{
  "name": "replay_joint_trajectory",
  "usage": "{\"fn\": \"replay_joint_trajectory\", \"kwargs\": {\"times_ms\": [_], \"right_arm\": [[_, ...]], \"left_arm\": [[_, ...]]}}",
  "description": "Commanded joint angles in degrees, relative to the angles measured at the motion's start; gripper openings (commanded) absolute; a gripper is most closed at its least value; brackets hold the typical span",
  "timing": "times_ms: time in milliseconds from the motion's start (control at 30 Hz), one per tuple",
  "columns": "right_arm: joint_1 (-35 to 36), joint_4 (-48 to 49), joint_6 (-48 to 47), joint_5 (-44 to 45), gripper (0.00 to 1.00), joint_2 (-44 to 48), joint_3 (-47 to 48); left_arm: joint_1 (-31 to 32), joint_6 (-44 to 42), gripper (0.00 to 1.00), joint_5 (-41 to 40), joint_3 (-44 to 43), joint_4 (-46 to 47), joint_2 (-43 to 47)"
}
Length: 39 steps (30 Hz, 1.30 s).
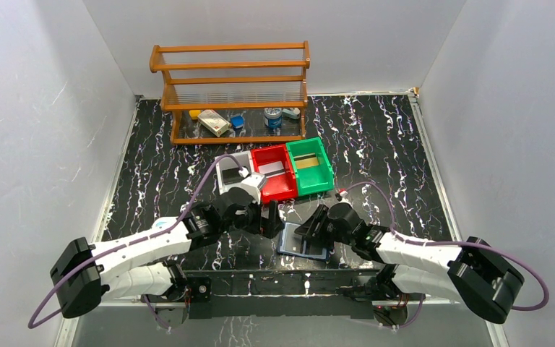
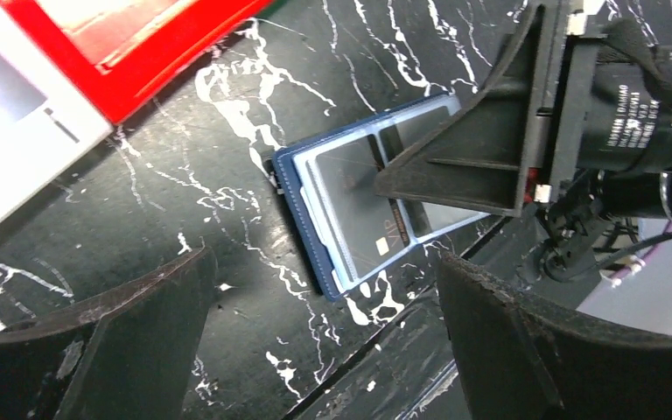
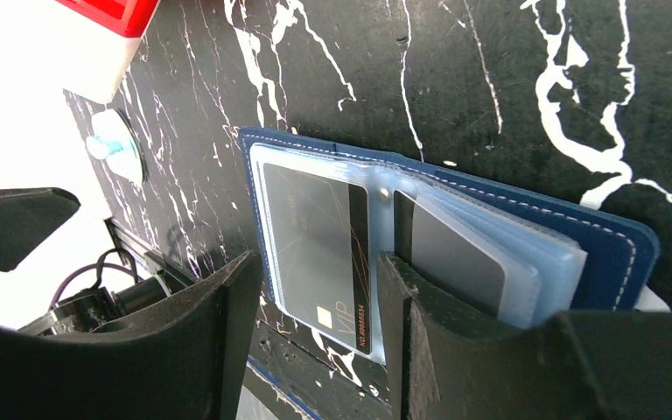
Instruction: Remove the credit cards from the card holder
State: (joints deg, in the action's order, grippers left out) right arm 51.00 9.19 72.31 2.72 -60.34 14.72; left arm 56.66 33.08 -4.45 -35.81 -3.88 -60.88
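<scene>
1. Now the card holder [image 3: 595, 236] lies open on the table [image 3: 490, 70], cards inside.
2. My left pincer [image 2: 324, 271] hangs spread wide; right pincer [image 3: 315, 262], half-spread, straddles the front card [image 3: 315, 219].
3. Next I'd pinch that card and slide it out.

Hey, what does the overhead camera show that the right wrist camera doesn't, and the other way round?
Only the overhead view shows the wooden rack at the back and the green bin. Only the right wrist view shows the cards up close: a dark card marked VIP in a clear sleeve, and a second card in the sleeve beside it. Both views show the card holder lying open on the black marbled table.
</scene>
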Motion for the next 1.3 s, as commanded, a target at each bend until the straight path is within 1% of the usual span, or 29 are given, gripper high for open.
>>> {"fn": "replay_joint_trajectory", "kwargs": {"times_ms": [0,100,267,400,500,567,767,967,1100,1267], "right_arm": [[-0.21,5.54,0.88,-0.09,0.59,-1.11,-2.64],[-0.2,7.2,0.9,-0.45,0.57,-2.32,-3.49],[-0.21,11.99,0.85,-2.02,0.51,-4.3,-4.74],[-0.22,15.84,-0.15,-3.65,0.46,-4.7,-5.18],[-0.26,17.74,-1.03,-4.87,0.43,-4.58,-5.35],[-0.22,18.8,-1.56,-5.89,0.43,-4.57,-5.32],[-0.25,20.75,-2.26,-7.94,0.43,-6.15,-5.09],[-0.28,20.07,-0.64,-6.47,0.43,-8.33,-5.1],[-0.28,23.08,-0.67,-8.09,0.43,-9.7,-5.44],[-0.37,23.86,-0.77,-9.06,0.43,-10.96,-4.63]], "left_arm": [[-0.32,-1.45,0.94,5.92,0.72,4.27,-1.52],[-0.31,-1.3,0.91,7.6,0.59,5.19,-2.57],[-0.32,-1.01,0.82,12.21,0.91,7.82,-4.81],[-0.29,-1.0,0.71,13.24,-0.47,5.64,-7.9],[-0.29,-1.39,0.65,12.63,-1.62,3.37,-10.1],[-0.32,-1.62,0.63,12.98,-2.09,2.55,-11.36],[-0.28,-1.18,0.6,15.39,-2.39,4.3,-14.19],[-0.31,-2.4,0.53,18.13,-4.52,4.63,-18.74],[-0.3,-3.67,0.47,19.5,-5.76,4.05,-21.43],[-0.26,-3.51,0.43,19.39,-5.73,3.31,-23.49]]}}
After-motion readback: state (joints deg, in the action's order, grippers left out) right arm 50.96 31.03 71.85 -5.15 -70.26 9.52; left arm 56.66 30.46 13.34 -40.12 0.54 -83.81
